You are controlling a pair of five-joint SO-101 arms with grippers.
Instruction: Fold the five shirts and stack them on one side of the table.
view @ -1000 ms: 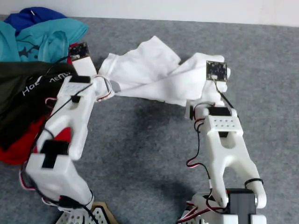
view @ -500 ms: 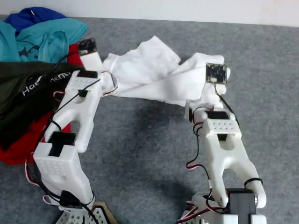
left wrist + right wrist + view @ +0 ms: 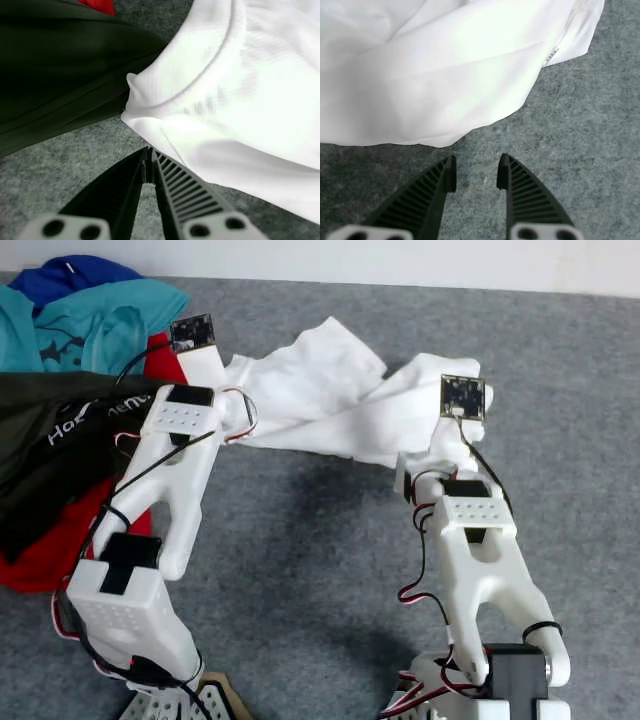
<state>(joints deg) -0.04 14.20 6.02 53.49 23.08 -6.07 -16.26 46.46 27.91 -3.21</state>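
The white shirt [image 3: 320, 405] lies crumpled on the grey table [image 3: 320, 570] between the arms; soft, light and limp, it likely wants pinching at hem corners; the left gripper [image 3: 149, 155] is closed at its hem, hold uncertain; the right gripper [image 3: 475, 172] gapes empty beside it.

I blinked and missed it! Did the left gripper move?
Yes. The left gripper moved away from its base, toward the back wall, alongside the white shirt's edge.
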